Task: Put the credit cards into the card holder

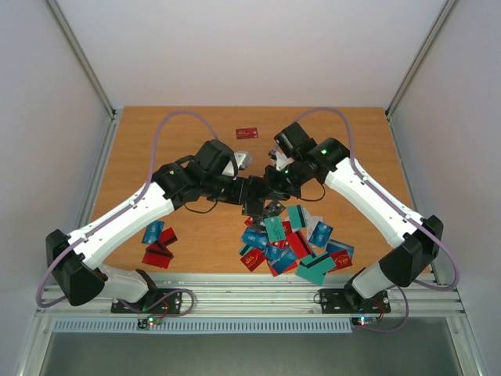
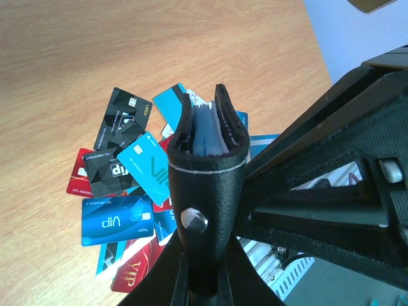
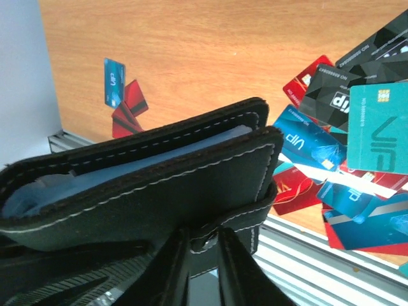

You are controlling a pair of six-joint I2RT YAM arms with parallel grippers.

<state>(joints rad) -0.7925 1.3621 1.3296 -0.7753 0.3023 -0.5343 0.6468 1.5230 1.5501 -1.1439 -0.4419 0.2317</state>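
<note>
The holder (image 2: 210, 185) looks light and bendy, best held by its stiff stitched edge. The left claw (image 2: 203, 284) pinches it; I cannot tell if the right claw (image 3: 204, 261) squeezes it too.

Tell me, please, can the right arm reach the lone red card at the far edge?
Probably not yet. The path to the red card looks clear, but the right pincer sits closed on the wallet, which the left pincer also holds; it must let go first.
</note>
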